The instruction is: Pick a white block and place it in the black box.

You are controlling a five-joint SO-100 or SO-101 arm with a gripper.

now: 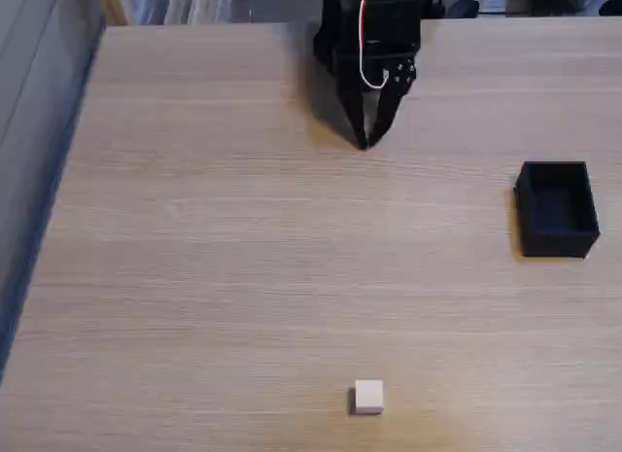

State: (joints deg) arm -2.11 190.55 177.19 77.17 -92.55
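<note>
Hand black, fingertips together, empty; matte white block; thin-walled black box.

White block: small off-white cube, plain matte faces, sits flat on the wood table near the bottom edge of the fixed view, centre. Black box: matte, rectangular, thin walls, open top up, at the right side, well apart from the block.
</note>
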